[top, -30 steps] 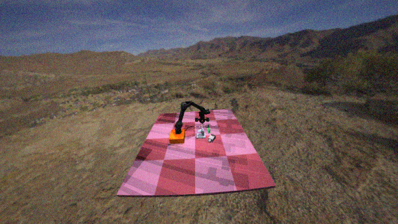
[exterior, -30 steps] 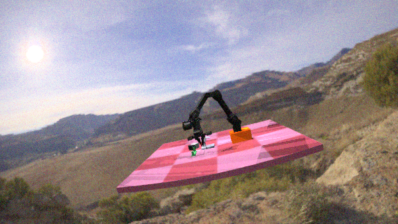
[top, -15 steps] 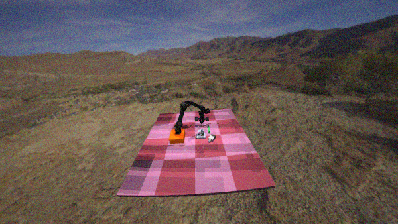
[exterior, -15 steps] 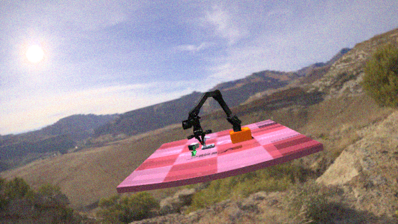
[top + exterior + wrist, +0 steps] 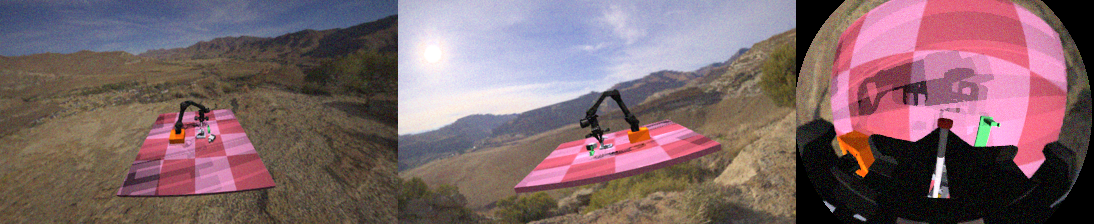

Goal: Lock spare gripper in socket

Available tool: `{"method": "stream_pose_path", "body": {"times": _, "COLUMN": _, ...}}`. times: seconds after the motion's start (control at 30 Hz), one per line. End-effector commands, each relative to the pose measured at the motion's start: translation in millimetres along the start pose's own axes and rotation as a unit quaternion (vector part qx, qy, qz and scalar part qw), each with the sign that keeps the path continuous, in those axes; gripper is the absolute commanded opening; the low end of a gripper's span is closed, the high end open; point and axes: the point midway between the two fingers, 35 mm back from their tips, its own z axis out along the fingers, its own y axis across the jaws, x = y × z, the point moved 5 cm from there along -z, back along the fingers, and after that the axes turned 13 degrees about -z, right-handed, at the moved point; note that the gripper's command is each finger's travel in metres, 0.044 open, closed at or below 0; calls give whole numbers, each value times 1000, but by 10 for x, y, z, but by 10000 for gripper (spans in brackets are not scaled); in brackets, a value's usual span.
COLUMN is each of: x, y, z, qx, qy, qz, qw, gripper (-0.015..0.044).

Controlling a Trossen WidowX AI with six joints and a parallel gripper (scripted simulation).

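Note:
My gripper (image 5: 201,121) (image 5: 600,142) (image 5: 943,129) points down over the mount and is shut on the lock pin. The pin (image 5: 201,125) (image 5: 941,150) is a thin grey-white rod with a dark red end in the wrist view, between the black fingers. It reaches down toward the mount; I cannot tell whether its lower end is in the socket. The grey mount (image 5: 200,136) (image 5: 606,146) lies under the gripper. The spare gripper (image 5: 211,138) (image 5: 591,146), white and dark, lies beside the mount. The socket's bore is too small to make out.
A green bracket-like piece (image 5: 209,129) (image 5: 592,152) (image 5: 983,132) stands close to the mount and the spare gripper. The arm's orange base block (image 5: 177,136) (image 5: 639,135) (image 5: 861,147) is on the other side of the mount. Shadows fall across the pink and red checkered table (image 5: 212,172) (image 5: 637,159) (image 5: 971,25).

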Motion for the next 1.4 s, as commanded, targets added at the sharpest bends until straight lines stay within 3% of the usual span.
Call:
{"method": "stream_pose_path", "body": {"times": 0.0, "x": 0, "y": -4, "z": 7, "qx": -1, "qy": 0, "qz": 0, "qw": 1000, "gripper": 0}}
{"method": "stream_pose_path", "body": {"times": 1.37, "x": -256, "y": -1004, "z": -153, "qx": 3, "qy": 0, "qz": -10, "qw": 1000, "gripper": 0}}
